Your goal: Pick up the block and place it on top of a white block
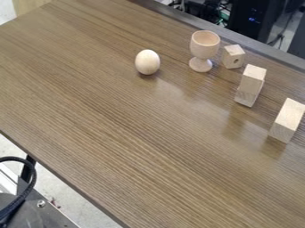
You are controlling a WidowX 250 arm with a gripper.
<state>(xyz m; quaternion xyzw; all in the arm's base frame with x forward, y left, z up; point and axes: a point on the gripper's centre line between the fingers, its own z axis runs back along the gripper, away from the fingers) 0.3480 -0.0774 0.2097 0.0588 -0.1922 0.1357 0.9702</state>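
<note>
Checking my gripper, I can't tell how wide it stands or whether it has hold of anything. Out along the tabletop point(131, 129)'s upper-right edge now: there's the small holed block point(231, 53), then the middle block point(251, 82), and lowest of the three, the right-hand block point(287, 120)! All pale wood, and which counts as white, I can't tell. Just left of the small one stands a cup point(204, 46), and farther left, an egg point(147, 62)!
</note>
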